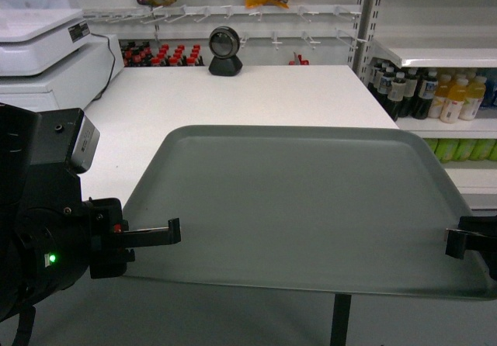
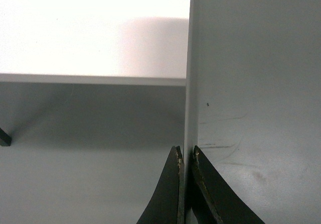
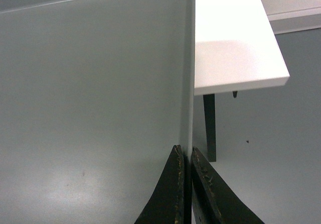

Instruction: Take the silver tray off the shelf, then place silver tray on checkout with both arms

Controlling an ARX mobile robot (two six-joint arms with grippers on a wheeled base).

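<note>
The silver tray (image 1: pixel 303 206) is held level in the air, its far part over the near edge of the white checkout (image 1: pixel 233 98) and its near part over the floor. My left gripper (image 1: pixel 172 232) is shut on the tray's left rim, and the wrist view shows its jaws (image 2: pixel 185 156) pinching that rim (image 2: pixel 188 83). On the right rim my right gripper (image 1: pixel 453 241) is shut too, its jaws (image 3: pixel 186 153) clamped on the edge of the tray (image 3: pixel 95 93). The shelf (image 1: pixel 443 51) stands at the right, beyond the checkout.
A black round scanner (image 1: pixel 225 51) sits at the checkout's far edge and a white till (image 1: pixel 43 51) at its left. Bottled drinks (image 1: pixel 435 94) fill the shelves on the right. A black table leg (image 1: pixel 339 319) shows below the tray. The checkout's corner (image 3: pixel 235 58) lies beside the tray's right rim.
</note>
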